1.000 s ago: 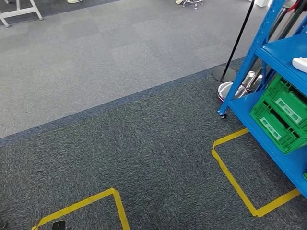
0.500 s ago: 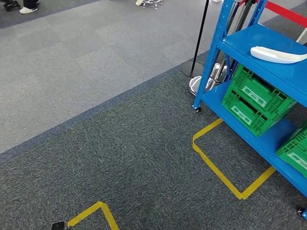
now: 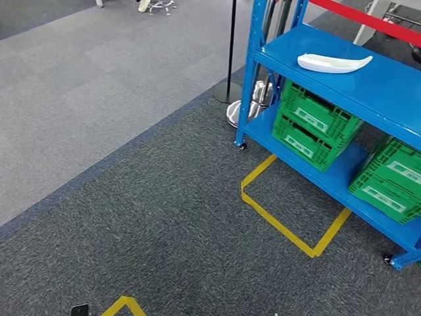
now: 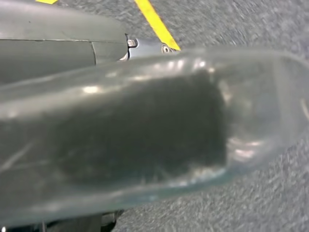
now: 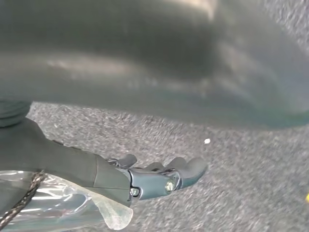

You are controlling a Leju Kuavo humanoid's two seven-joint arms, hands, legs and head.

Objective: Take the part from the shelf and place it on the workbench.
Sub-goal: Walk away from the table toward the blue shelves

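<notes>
The part [image 3: 333, 63] is a long, white, curved piece lying flat on the upper board of the blue shelf [image 3: 347, 89], at the head view's upper right. My right hand [image 5: 160, 178] hangs over the grey carpet with its fingers stretched out and nothing in it. A small grey piece of my left hand [image 4: 146, 47] shows behind a blurred clear cover, and how its fingers lie is hidden. Both hands are far from the shelf.
Several green crates [image 3: 312, 122] [image 3: 392, 178] sit on the shelf's lower board. A yellow tape outline [image 3: 283, 224] marks the carpet in front of the shelf. A black post with a round base [image 3: 228, 91] and a red barrier band [image 3: 367, 20] stand beside the shelf.
The whole picture has shifted left, so the camera has turned toward the shelf. The shelf, the white part and the crates now show more fully.
</notes>
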